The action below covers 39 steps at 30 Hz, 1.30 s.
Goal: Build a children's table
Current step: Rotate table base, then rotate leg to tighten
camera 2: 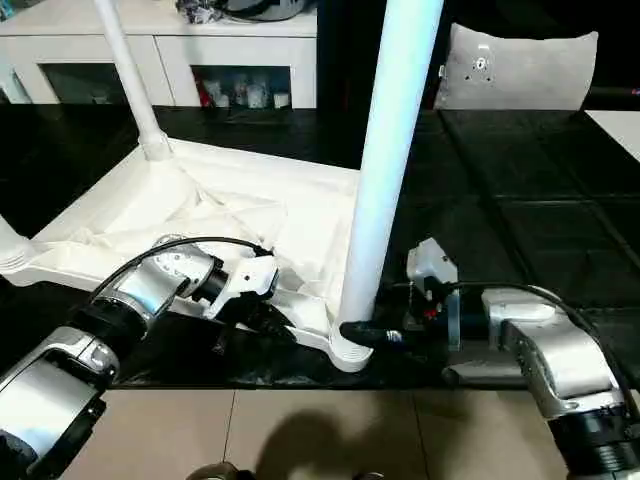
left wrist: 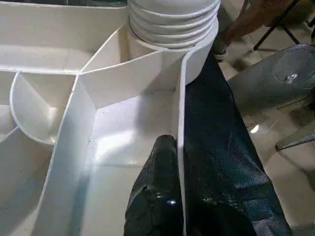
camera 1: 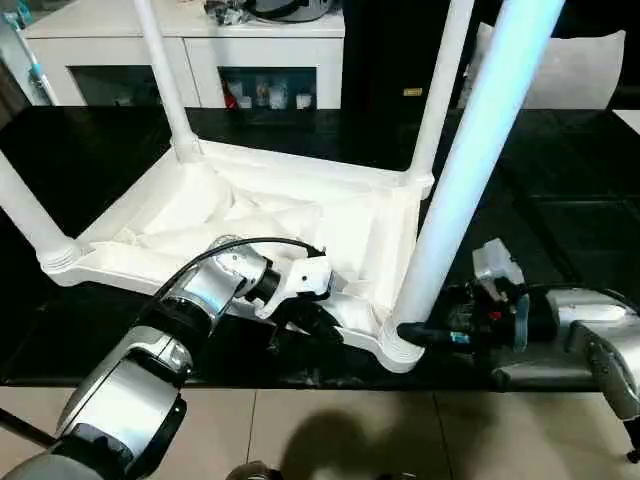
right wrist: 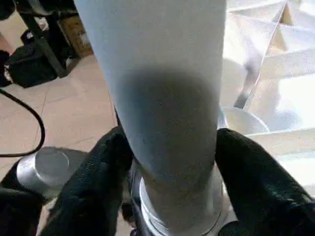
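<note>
Smooth tapered white leg (camera 1: 470, 170) (ribbed base) between right gripper (right wrist: 167, 167) fingers; left gripper (camera 1: 310, 325) pinching tabletop (camera 1: 260, 225) rim.

i see the tall white tapered leg (camera 1: 480, 150) blown out bluish by overhead glare, the glossy black tabletop (camera 1: 560, 210) staying dark, my right wrist close-up soft.
</note>
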### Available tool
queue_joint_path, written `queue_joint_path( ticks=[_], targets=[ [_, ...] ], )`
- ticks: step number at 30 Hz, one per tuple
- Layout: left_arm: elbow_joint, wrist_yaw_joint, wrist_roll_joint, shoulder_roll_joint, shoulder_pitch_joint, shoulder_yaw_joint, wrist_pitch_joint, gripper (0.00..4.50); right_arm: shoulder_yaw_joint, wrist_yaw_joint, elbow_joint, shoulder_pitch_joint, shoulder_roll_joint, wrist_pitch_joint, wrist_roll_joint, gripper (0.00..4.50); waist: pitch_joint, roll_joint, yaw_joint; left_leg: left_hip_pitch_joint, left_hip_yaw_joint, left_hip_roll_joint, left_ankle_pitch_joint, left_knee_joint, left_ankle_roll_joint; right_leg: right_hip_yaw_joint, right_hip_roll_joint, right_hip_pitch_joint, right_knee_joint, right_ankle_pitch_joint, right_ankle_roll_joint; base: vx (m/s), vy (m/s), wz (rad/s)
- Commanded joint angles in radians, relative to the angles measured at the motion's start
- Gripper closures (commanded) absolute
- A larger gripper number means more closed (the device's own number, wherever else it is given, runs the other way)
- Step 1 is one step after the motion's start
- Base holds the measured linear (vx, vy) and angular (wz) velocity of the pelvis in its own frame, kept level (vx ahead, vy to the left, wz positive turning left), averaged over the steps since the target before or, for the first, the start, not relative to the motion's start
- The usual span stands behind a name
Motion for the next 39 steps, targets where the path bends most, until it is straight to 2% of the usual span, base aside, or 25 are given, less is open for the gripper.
queue_joint_path(
  ticks=[1, 3, 5, 8, 11, 12, 14, 15, 17, 18, 19, 20, 21, 22, 24, 26, 29, 31, 36, 39],
  targets=[
    [-0.004, 0.029, -0.034, -0.003, 0.014, 0.054, 0.015, 4.50, 0.016, 0.024, 0.017, -0.025, -0.005, 0.000, -0.011, 2.05, -0.072, -0.032, 0.008, 0.016, -0.020, 0.055, -0.232, -0.065, 0.079, 0.040, -0.075, 0.050, -0.078, -0.422, -0.163, 0.000, 0.000, 0.00],
    [-0.002, 0.033, -0.031, -0.003, 0.013, 0.055, 0.015, 4.50, 0.019, 0.026, 0.023, -0.029, -0.002, -0.001, -0.011, 2.09, -0.071, -0.030, 0.009, 0.018, -0.021, 0.056, -0.233, -0.066, 0.076, 0.041, -0.075, 0.049, -0.081, -0.440, -0.154, 0.000, 0.000, 0.00],
    [0.000, 0.049, -0.033, -0.004, 0.011, 0.064, 0.025, 4.50, 0.024, 0.028, 0.029, -0.036, 0.008, 0.000, -0.009, 2.35, -0.072, -0.031, 0.009, 0.017, -0.022, 0.057, -0.226, -0.067, 0.078, 0.041, -0.074, 0.049, -0.078, -0.427, -0.155, 0.000, 0.000, 0.00],
    [-0.002, 0.133, -0.045, -0.028, 0.001, 0.099, 0.091, 4.50, 0.020, -0.041, 0.009, -0.028, 0.061, 0.031, 0.001, 2.47, -0.072, -0.031, 0.008, 0.017, -0.020, 0.056, -0.224, -0.066, 0.077, 0.041, -0.074, 0.049, -0.079, -0.425, -0.158, 0.000, 0.000, 0.00],
    [-0.006, 0.190, -0.054, -0.048, -0.004, 0.119, 0.126, 4.50, 0.021, -0.126, 0.014, -0.029, 0.101, 0.044, -0.024, 2.52, -0.071, -0.031, -0.003, 0.016, -0.023, 0.052, -0.232, -0.067, 0.062, 0.038, -0.074, 0.048, -0.082, -0.457, -0.146, 0.000, 0.000, 0.00],
    [-0.008, 0.214, -0.059, -0.058, -0.006, 0.128, 0.140, 4.50, 0.022, -0.167, 0.022, -0.032, 0.121, 0.046, -0.041, 2.53, -0.071, -0.032, -0.004, 0.015, -0.023, 0.050, -0.232, -0.067, 0.061, 0.037, -0.073, 0.050, -0.083, -0.464, -0.142, 0.000, 0.000, 0.00],
    [-0.024, 0.283, -0.073, -0.094, -0.012, 0.152, 0.188, 4.50, 0.010, -0.325, 0.060, -0.054, 0.202, 0.053, -0.087, 2.54, -0.073, -0.023, -0.014, 0.015, -0.023, 0.049, -0.223, -0.067, 0.054, 0.040, -0.072, 0.046, -0.081, -0.451, -0.144, 0.000, 0.000, 0.00],
    [-0.026, 0.298, -0.073, -0.102, -0.013, 0.154, 0.196, 4.50, 0.007, -0.357, 0.068, -0.060, 0.219, 0.057, -0.097, 2.55, -0.072, -0.028, -0.024, 0.013, -0.025, 0.045, -0.233, -0.068, 0.048, 0.034, -0.070, 0.048, -0.084, -0.461, -0.142, 0.000, 0.000, 0.00],
    [-0.030, 0.400, -0.070, -0.158, -0.027, 0.170, 0.242, 4.50, -0.017, -0.567, 0.115, -0.096, 0.320, 0.091, -0.155, 2.56, -0.073, -0.024, -0.036, 0.014, -0.025, 0.043, -0.230, -0.066, 0.045, 0.034, -0.068, 0.046, -0.084, -0.454, -0.147, 0.000, 0.000, 0.00],
    [-0.030, 0.400, -0.070, -0.158, -0.027, 0.170, 0.242, 4.50, -0.017, -0.567, 0.115, -0.096, 0.320, 0.091, -0.155, 2.57, -0.073, -0.025, -0.042, 0.013, -0.024, 0.042, -0.228, -0.066, 0.043, 0.035, -0.067, 0.046, -0.083, -0.451, -0.147, 0.000, 0.000, 0.00],
    [-0.018, 0.483, -0.060, -0.202, -0.038, 0.181, 0.258, 4.50, -0.038, -0.699, 0.135, -0.118, 0.382, 0.120, -0.190, 2.57, -0.075, -0.022, -0.044, 0.015, -0.023, 0.041, -0.220, -0.064, 0.052, 0.036, -0.066, 0.046, -0.085, -0.443, -0.145, 0.000, 0.000, 0.00],
    [-0.012, 0.516, -0.055, -0.218, -0.042, 0.185, 0.261, 4.50, -0.045, -0.745, 0.141, -0.125, 0.403, 0.129, -0.202, 2.57, -0.073, -0.021, -0.046, 0.014, -0.022, 0.042, -0.222, -0.065, 0.054, 0.037, -0.065, 0.044, -0.086, -0.441, -0.147, 0.000, 0.000, 0.00],
    [-0.012, 0.518, -0.055, -0.219, -0.043, 0.185, 0.262, 4.50, -0.045, -0.747, 0.141, -0.125, 0.404, 0.130, -0.203, 2.57, -0.078, -0.020, -0.046, 0.017, -0.023, 0.041, -0.218, -0.065, 0.053, 0.035, -0.064, 0.045, -0.085, -0.436, -0.146, 0.000, 0.000, 0.00],
    [-0.001, 0.585, -0.040, -0.255, -0.050, 0.184, 0.254, 4.50, -0.062, -0.828, 0.149, -0.139, 0.452, 0.145, -0.214, 2.57, -0.077, -0.020, -0.045, 0.014, -0.022, 0.041, -0.210, -0.065, 0.059, 0.037, -0.063, 0.046, -0.084, -0.416, -0.145, 0.000, 0.000, 0.00],
    [-0.001, 0.613, -0.021, -0.273, -0.051, 0.175, 0.244, 4.50, -0.063, -0.840, 0.149, -0.140, 0.474, 0.127, -0.218, 2.57, -0.078, -0.018, -0.044, 0.017, -0.022, 0.042, -0.211, -0.066, 0.061, 0.037, -0.064, 0.045, -0.085, -0.412, -0.146, 0.000, 0.000, 0.00],
    [-0.006, 0.623, -0.005, -0.276, -0.049, 0.167, 0.241, 4.50, -0.058, -0.828, 0.143, -0.134, 0.480, 0.103, -0.222, 2.03, -0.078, -0.014, -0.039, 0.016, -0.022, 0.042, -0.218, -0.067, 0.068, 0.037, -0.066, 0.047, -0.087, -0.410, -0.135, 0.000, 0.000, 0.00],
    [-0.019, 0.629, 0.015, -0.260, -0.041, 0.161, 0.235, 4.50, -0.071, -0.815, 0.116, -0.111, 0.478, 0.082, -0.215, 1.79, -0.075, -0.011, -0.038, 0.017, -0.023, 0.042, -0.249, -0.070, 0.065, 0.036, -0.066, 0.045, -0.094, -0.444, -0.118, 0.000, 0.000, 0.00],
    [-0.022, 0.624, 0.019, -0.247, -0.038, 0.160, 0.232, 4.50, -0.071, -0.795, 0.097, -0.096, 0.463, 0.066, -0.214, 1.54, -0.076, -0.013, -0.035, 0.017, -0.024, 0.043, -0.254, -0.071, 0.062, 0.037, -0.067, 0.047, -0.093, -0.442, -0.113, 0.000, 0.000, 0.00],
    [-0.023, 0.575, 0.052, -0.198, -0.024, 0.133, 0.189, 4.50, -0.063, -0.701, 0.062, -0.050, 0.373, 0.029, -0.223, 1.09, -0.079, -0.016, -0.023, 0.013, -0.022, 0.046, -0.221, -0.070, 0.079, 0.041, -0.068, 0.051, -0.083, -0.374, -0.127, 0.000, 0.000, 0.00],
    [-0.024, 0.523, 0.068, -0.154, -0.010, 0.121, 0.160, 4.50, -0.089, -0.577, 0.036, -0.021, 0.298, -0.022, -0.185, 0.82, -0.078, -0.014, -0.014, 0.013, -0.021, 0.045, -0.216, -0.067, 0.096, 0.041, -0.070, 0.054, -0.084, -0.368, -0.135, 0.000, 0.000, 0.00]
  ],
)
